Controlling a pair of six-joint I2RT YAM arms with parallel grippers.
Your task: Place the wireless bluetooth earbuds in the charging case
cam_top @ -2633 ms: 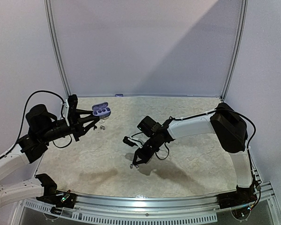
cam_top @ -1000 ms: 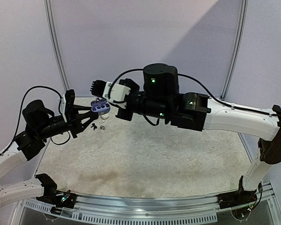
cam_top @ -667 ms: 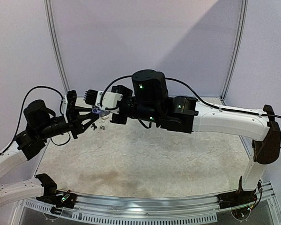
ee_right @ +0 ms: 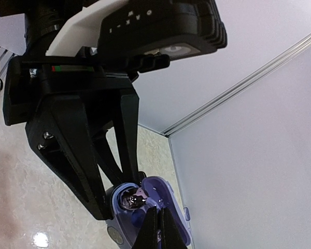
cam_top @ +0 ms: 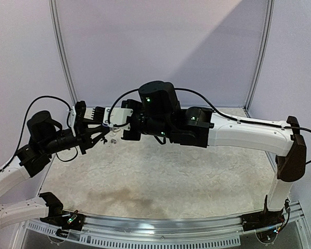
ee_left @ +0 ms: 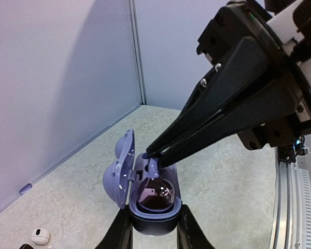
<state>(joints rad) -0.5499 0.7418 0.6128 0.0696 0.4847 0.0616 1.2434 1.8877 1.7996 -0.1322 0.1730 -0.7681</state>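
Your lavender earbud (ee_left: 153, 167) is right at the mouth of the charging case (ee_left: 151, 224). It hangs just above a glossy dark pocket, and whether it touches the pocket wall I can't tell. Your right gripper (ee_left: 154, 154) has it. The two long black fingers come in from the upper right and are pressed together at the tips, with only the little stem between them.

The case is open, its lid (ee_left: 119, 168) swung out to the left on the hinge. It is up off the table (ee_left: 223, 176), clamped low on its body by your left gripper (ee_left: 155, 234). The jaws are narrow, one finger on each side of the lavender shell.

On the right wrist view you get the same meeting from the other side. The right gripper (ee_right: 156, 224) tips close together at the case (ee_right: 163, 199). The left gripper's broad black fingers (ee_right: 78, 171) run down from the top of the picture to hold it.

From above, both arms meet over the far left part of the table. The left gripper (cam_top: 99, 133) reaches in from the left. The right arm (cam_top: 238, 132) stretches all the way across from the right, and its wrist hides the case from this camera.

Down on the table below, a white earbud (ee_left: 40, 237) lies at the bottom left of the left wrist view. Something dark sits beside it, cut off by the frame edge. The top view shows small loose buds (cam_top: 112, 140) just beside the left gripper's fingers.
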